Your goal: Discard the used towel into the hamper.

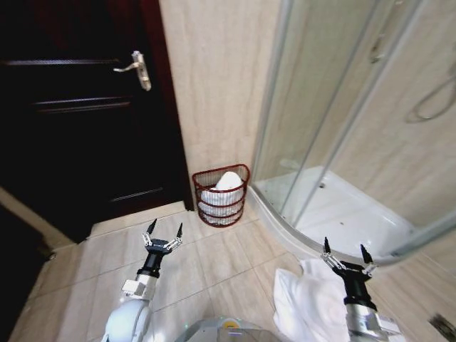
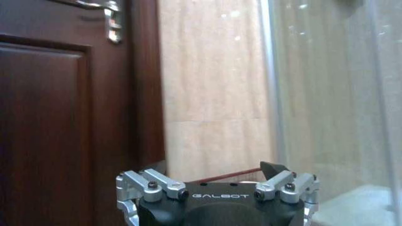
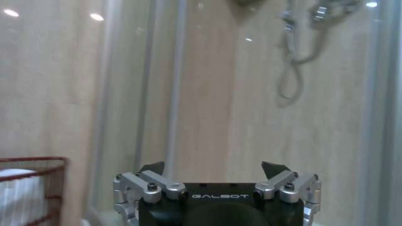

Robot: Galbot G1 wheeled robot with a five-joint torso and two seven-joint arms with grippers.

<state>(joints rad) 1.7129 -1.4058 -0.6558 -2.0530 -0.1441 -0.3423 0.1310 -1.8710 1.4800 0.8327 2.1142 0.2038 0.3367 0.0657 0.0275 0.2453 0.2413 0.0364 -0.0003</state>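
Nearest to us in the head view, at about five o'clock, a crumpled white towel [image 1: 306,303] lies on the tiled floor [image 1: 214,263]. Our right gripper [image 1: 346,251] hovers just above its far edge, jaws spread wide and holding nothing. In the right wrist view the right gripper [image 3: 213,165] shows the same open jaws, pointed at the glass of the shower enclosure [image 3: 125,94], with a shower hose [image 3: 292,61] hanging on the wall behind it.

At about seven o'clock our left gripper [image 1: 164,229] is raised over bare tiles, jaws also spread and empty. In the left wrist view its two visible fingertips point toward the wall.

Farther on, at twelve o'clock, the hamper [image 1: 221,203] stands on the floor against the beige tiled wall [image 1: 214,85], between the dark wooden door [image 1: 78,128] at ten o'clock and the curved shower enclosure at two o'clock. White cloth [image 1: 226,184] already sits inside it, heaped above the rim. The hamper is well apart from the towel on the floor. A silver door handle [image 1: 137,69] shows high on the door.
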